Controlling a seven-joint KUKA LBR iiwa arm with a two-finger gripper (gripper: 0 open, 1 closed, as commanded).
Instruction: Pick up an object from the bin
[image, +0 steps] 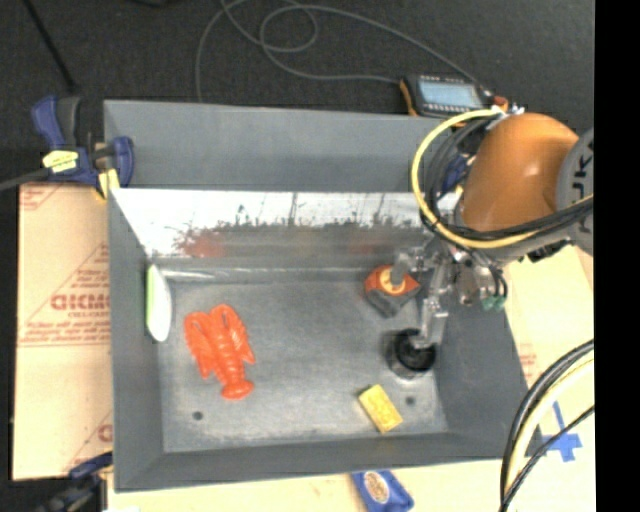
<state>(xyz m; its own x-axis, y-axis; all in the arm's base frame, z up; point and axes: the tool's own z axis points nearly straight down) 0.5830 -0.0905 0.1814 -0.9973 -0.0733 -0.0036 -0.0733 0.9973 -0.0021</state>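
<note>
Black round disc-like piece (408, 355) sat right of centre on the bin (300, 330) floor, just under the gripper (430, 335) (opening: couldn't tell); it looked small, stiff, light, probably slick, best pinched across its rim.

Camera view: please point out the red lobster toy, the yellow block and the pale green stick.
red lobster toy (218, 345), camera view, middle of its body.
yellow block (381, 408), camera view, its top face.
pale green stick (158, 303), camera view, its middle.
</note>
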